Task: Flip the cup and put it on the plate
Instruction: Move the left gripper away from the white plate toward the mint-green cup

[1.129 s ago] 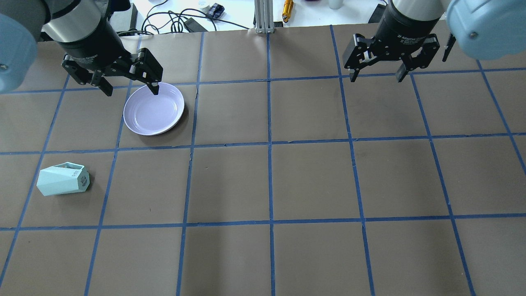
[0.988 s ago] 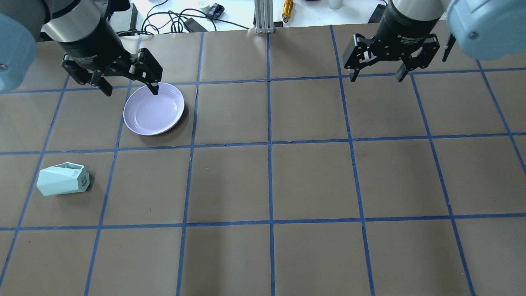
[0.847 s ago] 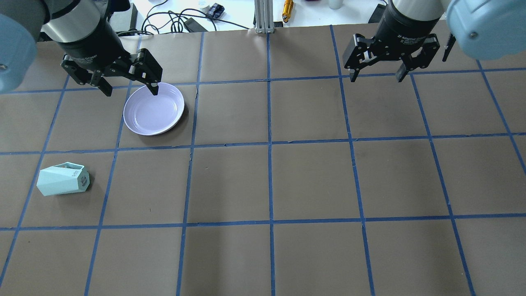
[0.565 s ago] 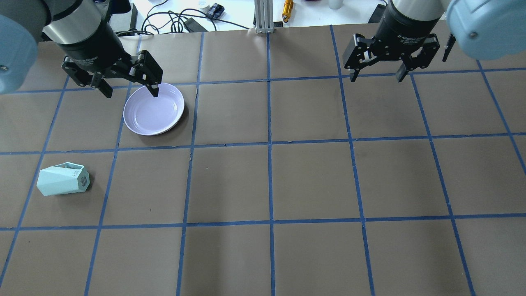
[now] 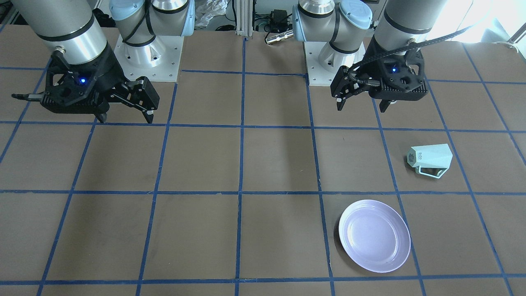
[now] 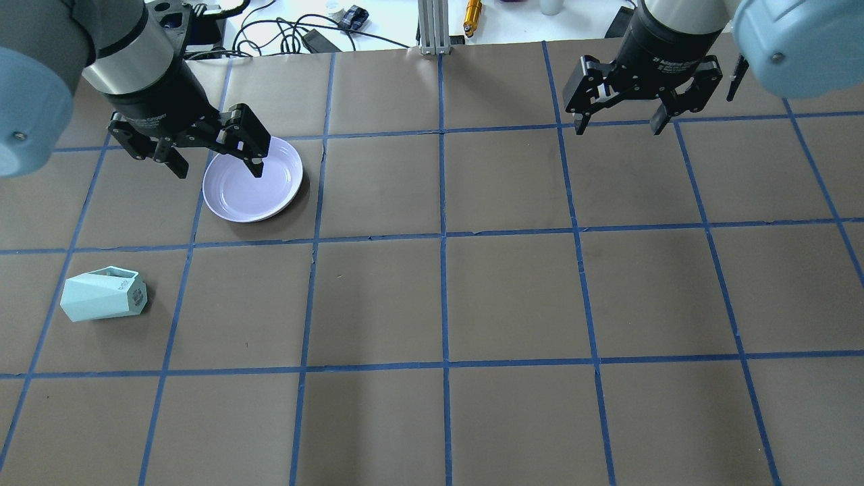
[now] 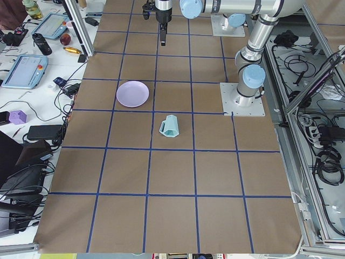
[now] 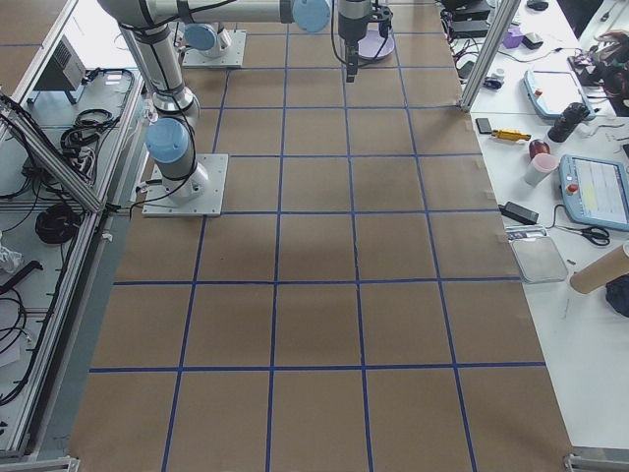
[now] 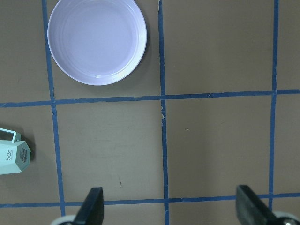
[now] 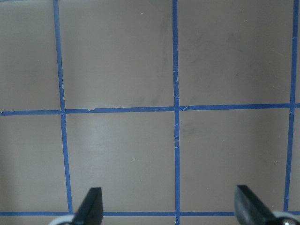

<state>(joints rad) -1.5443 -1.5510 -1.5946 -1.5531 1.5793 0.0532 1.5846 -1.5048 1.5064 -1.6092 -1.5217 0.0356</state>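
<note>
I am holding my left gripper [image 6: 219,169] spread wide, its two fingers [image 9: 91,208] well apart and closing on nothing. It is hanging above the table [image 6: 513,290], touching neither the brown paper nor anything on it. Looking down through my left wrist camera, I am seeing the plate [image 9: 96,40] ahead and to the left of the fingers, and the cup [image 9: 11,157] just poking in at the left edge.

The cup [image 6: 101,295] is lying on its side on the paper, its small lettered base pointing toward the middle of the table and its handle turned away from my base. The plate [image 6: 263,189] is sitting flat and bare, in a grid square diagonally next to the cup's; the two are apart, not touching.

My right gripper [image 6: 617,127] is hovering over the other half of the table, jaws likewise spread and holding nothing, with only brown paper and blue tape lines showing beneath it.
</note>
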